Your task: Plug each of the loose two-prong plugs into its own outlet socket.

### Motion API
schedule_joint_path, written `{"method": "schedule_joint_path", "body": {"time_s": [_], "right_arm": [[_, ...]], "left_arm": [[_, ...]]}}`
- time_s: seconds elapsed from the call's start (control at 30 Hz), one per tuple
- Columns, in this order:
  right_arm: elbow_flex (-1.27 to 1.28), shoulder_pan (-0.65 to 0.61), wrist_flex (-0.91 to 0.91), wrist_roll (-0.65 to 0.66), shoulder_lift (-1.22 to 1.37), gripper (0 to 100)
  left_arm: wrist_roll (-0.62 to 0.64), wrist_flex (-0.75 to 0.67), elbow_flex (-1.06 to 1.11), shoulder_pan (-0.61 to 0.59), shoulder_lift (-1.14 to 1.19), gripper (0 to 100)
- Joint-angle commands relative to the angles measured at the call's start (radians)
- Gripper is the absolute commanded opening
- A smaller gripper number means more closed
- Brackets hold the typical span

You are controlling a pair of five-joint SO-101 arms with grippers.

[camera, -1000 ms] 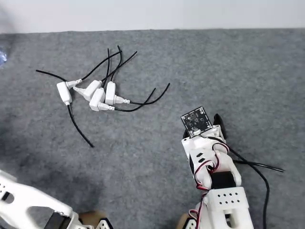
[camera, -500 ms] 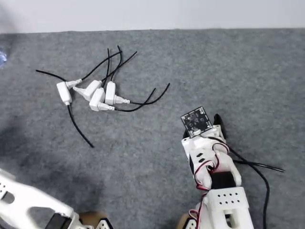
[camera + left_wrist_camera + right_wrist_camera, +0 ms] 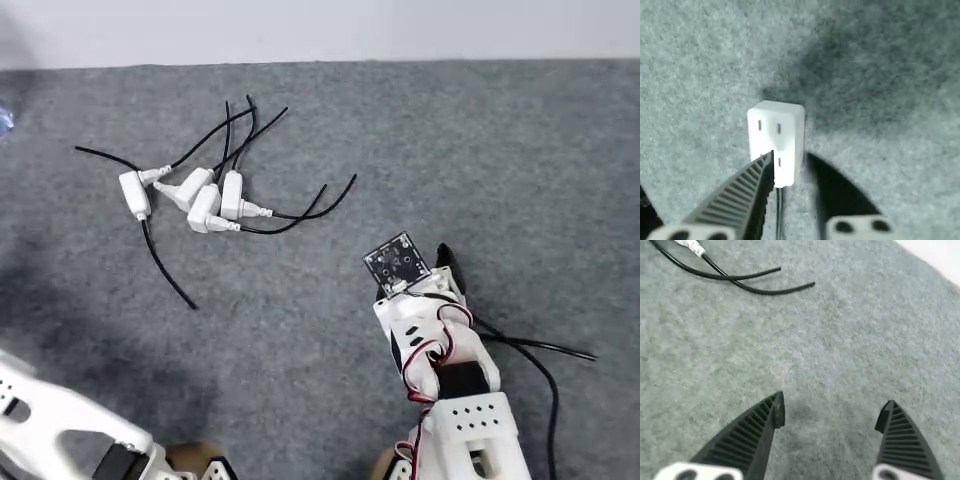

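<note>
Several white two-prong plugs (image 3: 205, 200) with black cords lie bunched on the grey carpet at the far left. In the left wrist view a white outlet block (image 3: 776, 131) with slots in its top face rests on the carpet, its cord trailing back between the fingers. My left gripper (image 3: 789, 162) is closed in on the block's near end, one finger (image 3: 747, 190) overlapping its corner. My right gripper (image 3: 834, 402) hovers open over bare carpet, to the right of the plugs. Two black cord ends (image 3: 760, 282) lie ahead of it.
The right arm (image 3: 440, 350) stands at the near right, with its own black cable (image 3: 540, 350) trailing right. A white part of the left arm (image 3: 60, 425) sits at the near left corner. A pale wall edge (image 3: 320, 30) bounds the carpet at the back.
The right arm's wrist has shifted a little to the left and closer to the near edge. The plugs have not moved.
</note>
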Motion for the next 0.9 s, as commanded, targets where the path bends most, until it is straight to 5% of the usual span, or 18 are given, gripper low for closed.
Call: {"method": "schedule_joint_path", "body": {"time_s": [0.0, 0.17, 0.43, 0.73, 0.87], "right_arm": [[-0.008, -0.004, -0.041, 0.012, 0.002, 29.5], [0.008, -0.004, -0.064, 0.014, 0.002, 29.5], [0.008, -0.004, -0.065, 0.014, 0.002, 29.5], [0.009, -0.004, -0.065, 0.014, 0.002, 29.5], [0.009, -0.004, -0.067, 0.014, 0.002, 29.5]], "left_arm": [[-0.038, 0.023, -0.005, -0.011, -0.077, 38], [-0.1, -0.008, -0.005, -0.028, -0.071, 44], [0.015, -0.428, 0.033, -0.057, 0.006, 44], [-0.066, -0.439, 0.035, -0.051, 0.192, 44], [-0.181, -0.318, 0.033, -0.049, 0.224, 44]]}}
